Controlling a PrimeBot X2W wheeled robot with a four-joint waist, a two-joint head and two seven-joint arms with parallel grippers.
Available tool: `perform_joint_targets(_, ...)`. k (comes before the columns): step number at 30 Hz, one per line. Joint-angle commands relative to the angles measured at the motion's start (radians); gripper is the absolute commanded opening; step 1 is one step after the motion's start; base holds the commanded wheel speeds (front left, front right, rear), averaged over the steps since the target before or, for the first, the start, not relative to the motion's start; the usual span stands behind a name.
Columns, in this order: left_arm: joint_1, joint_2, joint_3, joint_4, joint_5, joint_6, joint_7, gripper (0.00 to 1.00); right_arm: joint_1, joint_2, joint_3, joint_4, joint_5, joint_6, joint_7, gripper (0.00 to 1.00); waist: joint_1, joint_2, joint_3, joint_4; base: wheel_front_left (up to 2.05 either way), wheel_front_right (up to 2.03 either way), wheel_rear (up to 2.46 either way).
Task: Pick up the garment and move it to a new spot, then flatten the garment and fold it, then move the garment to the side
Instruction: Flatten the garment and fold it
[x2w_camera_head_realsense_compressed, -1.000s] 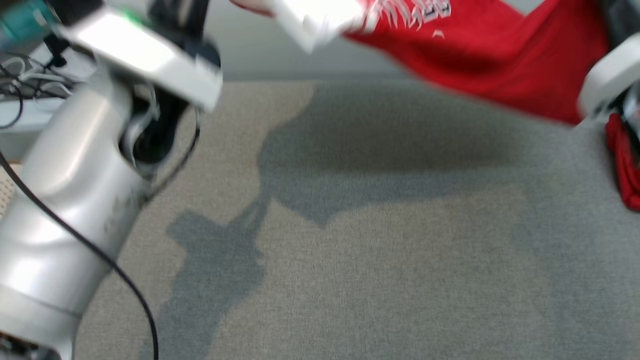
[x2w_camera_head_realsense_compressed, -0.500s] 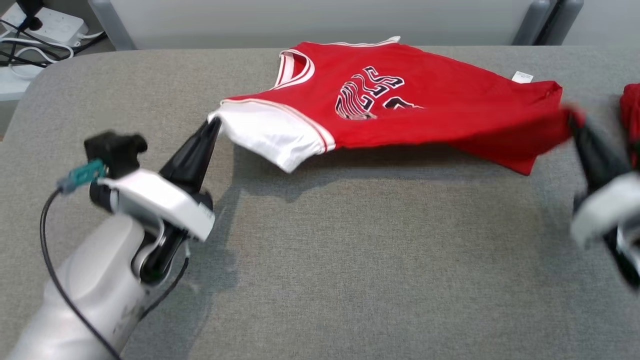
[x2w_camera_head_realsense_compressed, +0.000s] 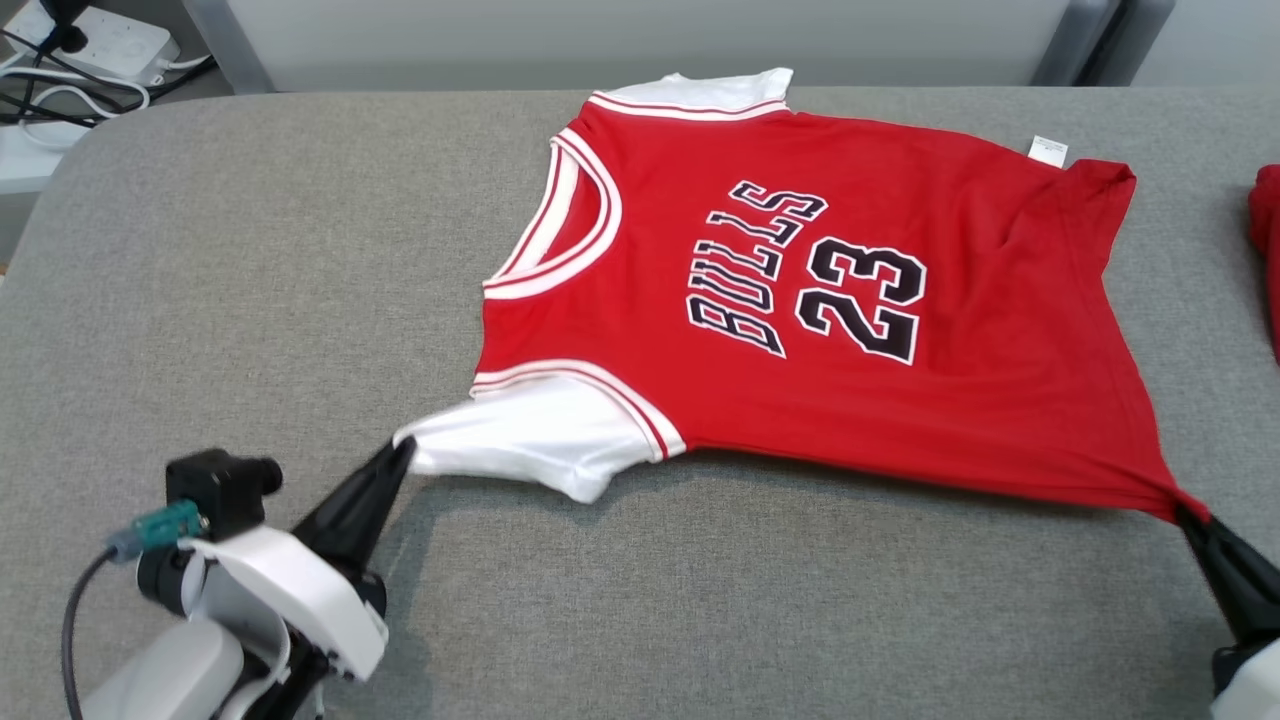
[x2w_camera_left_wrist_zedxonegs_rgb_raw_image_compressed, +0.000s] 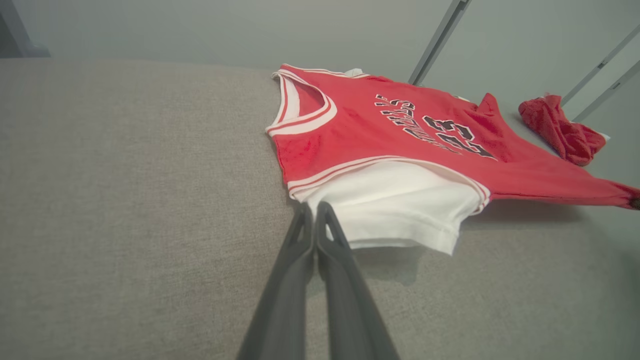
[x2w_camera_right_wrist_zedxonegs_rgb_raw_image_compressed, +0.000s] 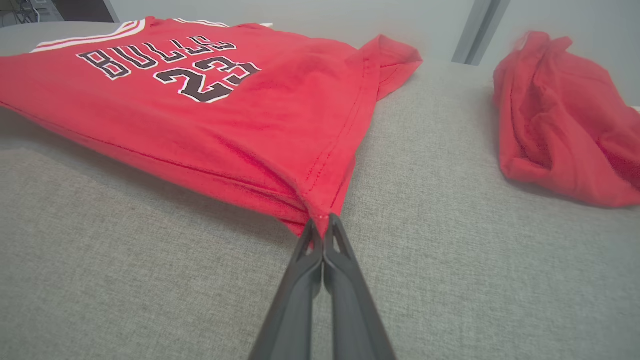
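Where the grey fabric-covered surface (x2w_camera_head_realsense_compressed: 700, 600) spreads across the head view, a red "BULLS 23" jersey (x2w_camera_head_realsense_compressed: 1000, 400) lies face up on its far middle and right part. Its neckline points to the robot's left and its hem to the right. The far half rests flat. The near edge is stretched between the two grippers and casts a shadow on the fabric below.

A crumpled red garment (x2w_camera_head_realsense_compressed: 1265, 230) sits at the right edge of the surface, apart from the jersey's hem. The head view cuts off most of it. The right wrist view shows it as a bunched heap (x2w_camera_right_wrist_zedxonegs_rgb_raw_image_compressed: 555, 125), and the left wrist view shows it beyond the hem (x2w_camera_left_wrist_zedxonegs_rgb_raw_image_compressed: 560, 130) with grey metal posts (x2w_camera_left_wrist_zedxonegs_rgb_raw_image_compressed: 435, 42) behind.

The left gripper (x2w_camera_head_realsense_compressed: 398, 452) has its fingers together, pinching the corner of the near white sleeve (x2w_camera_head_realsense_compressed: 520, 445); the left wrist view shows the tips (x2w_camera_left_wrist_zedxonegs_rgb_raw_image_compressed: 314, 207) at the sleeve's edge. The right gripper (x2w_camera_head_realsense_compressed: 1195, 520) is clamped on the near hem corner, and the right wrist view shows the cloth gathered into the tips (x2w_camera_right_wrist_zedxonegs_rgb_raw_image_compressed: 322, 222).

A white power strip (x2w_camera_head_realsense_compressed: 110, 45) and cables (x2w_camera_head_realsense_compressed: 60, 100) lie past the far left corner. A small white label (x2w_camera_head_realsense_compressed: 1047, 150) sticks out at the far hem.
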Motion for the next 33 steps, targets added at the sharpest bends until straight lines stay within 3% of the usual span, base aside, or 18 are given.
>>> perform_joint_targets(1, -0.012, 0.055, 0.04, -0.028, 0.006, 0.019, 0.002, 0.0, 0.02, -0.041, -0.01, -0.024, -0.011, 0.0, 0.004, 0.0, 0.0, 0.0, 0.003, 0.001, 0.0, 0.0, 0.0)
perform_joint_targets(11, 0.117, 0.241, -0.018, -0.336, 0.047, 0.227, 0.224, 0.0, 0.197, 0.001, -0.109, -0.228, 0.056, 0.0, 0.215, 0.0, 0.0, 0.0, 0.021, 0.03, 0.0, 0.0, 0.0)
perform_joint_targets(14, 0.145, 0.268, -0.017, -0.394, 0.032, 0.263, 0.257, 0.0, 0.228, 0.007, -0.141, -0.249, 0.06, 0.0, 0.261, 0.0, 0.0, 0.0, 0.023, 0.036, 0.0, 0.0, 0.0)
perform_joint_targets(18, 0.159, 0.268, -0.034, -0.42, 0.018, 0.264, 0.285, 0.0, 0.243, 0.027, -0.178, -0.255, 0.035, 0.0, 0.314, 0.0, 0.0, 0.0, 0.026, 0.037, 0.0, 0.0, 0.0)
perform_joint_targets(23, 0.142, 0.211, -0.063, -0.387, 0.003, 0.227, 0.298, 0.0, 0.245, 0.063, -0.167, -0.266, 0.053, 0.0, 0.362, 0.0, 0.0, 0.0, 0.031, 0.034, 0.0, 0.0, 0.0)
perform_joint_targets(29, 0.14, 0.152, -0.088, -0.308, -0.023, 0.208, 0.312, 0.0, 0.23, 0.077, -0.133, -0.249, 0.059, 0.0, 0.342, 0.0, 0.0, 0.0, 0.029, 0.021, 0.0, 0.0, 0.0)
perform_joint_targets(33, 0.145, 0.152, -0.095, -0.278, -0.024, 0.215, 0.322, 0.0, 0.226, 0.067, -0.141, -0.216, 0.04, 0.0, 0.296, 0.0, 0.0, 0.0, 0.021, 0.015, 0.0, 0.0, 0.0)
